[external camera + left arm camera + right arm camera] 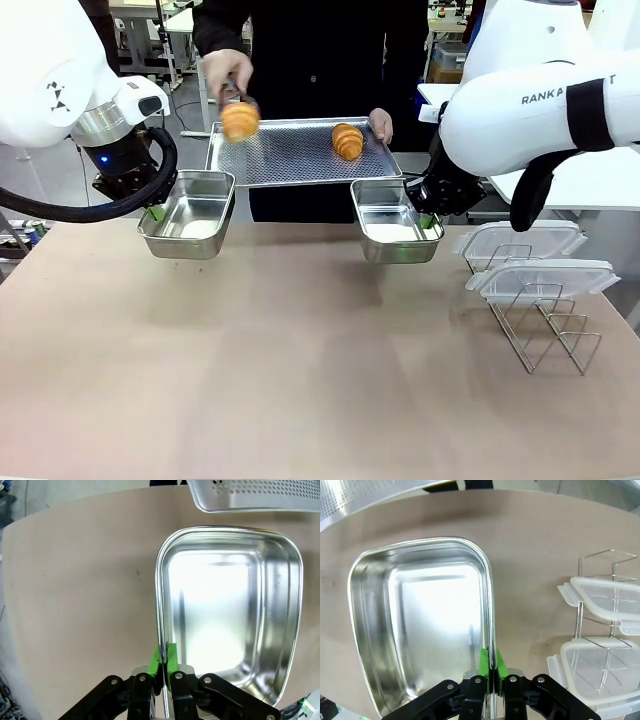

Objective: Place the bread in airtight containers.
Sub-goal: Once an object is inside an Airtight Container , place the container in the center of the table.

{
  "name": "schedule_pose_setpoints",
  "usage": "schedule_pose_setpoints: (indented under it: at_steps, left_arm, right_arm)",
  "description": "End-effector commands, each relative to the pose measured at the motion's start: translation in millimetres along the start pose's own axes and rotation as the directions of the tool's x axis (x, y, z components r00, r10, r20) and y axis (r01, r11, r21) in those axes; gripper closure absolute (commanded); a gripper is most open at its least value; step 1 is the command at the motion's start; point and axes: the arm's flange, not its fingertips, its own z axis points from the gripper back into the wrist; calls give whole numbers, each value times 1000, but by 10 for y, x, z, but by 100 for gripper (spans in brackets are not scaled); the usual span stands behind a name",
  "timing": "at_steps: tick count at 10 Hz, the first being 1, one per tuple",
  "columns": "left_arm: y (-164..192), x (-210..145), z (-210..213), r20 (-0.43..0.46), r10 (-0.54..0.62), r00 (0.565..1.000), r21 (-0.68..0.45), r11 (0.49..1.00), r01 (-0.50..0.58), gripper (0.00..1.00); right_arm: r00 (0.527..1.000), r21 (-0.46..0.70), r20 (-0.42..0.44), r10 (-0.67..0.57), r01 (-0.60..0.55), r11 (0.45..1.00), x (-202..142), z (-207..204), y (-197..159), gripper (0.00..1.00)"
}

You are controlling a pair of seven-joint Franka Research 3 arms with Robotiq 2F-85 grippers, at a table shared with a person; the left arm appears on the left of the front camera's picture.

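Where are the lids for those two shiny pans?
In the front view, both clear lids lie on the wire rack at the right side of the table, right of the right-hand pan.

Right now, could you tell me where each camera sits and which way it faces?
Front view: between the arms, facing across the table at the person; left gripper and right gripper show.
Left wrist view: on the left wrist, looking down its shut fingers at the left pan.
Right wrist view: on the right wrist, looking down at the gripped right pan, lids beside.
Shared: front and right wrist both show the lids.
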Motion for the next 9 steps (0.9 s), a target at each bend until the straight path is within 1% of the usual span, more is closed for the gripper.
schedule_pose_setpoints:
  at_steps: [1, 9]
  left_arm:
    - [21, 20, 34, 18, -4, 1000, -2, 1000, 4, 100]
    - [21, 20, 34, 18, -4, 1000, -2, 1000, 4, 100]
  right_arm:
    - [1000, 3, 5, -4, 4, 1000, 8, 26, -9, 100]
    - [1000, 3, 5, -4, 4, 1000, 8, 26, -9, 100]
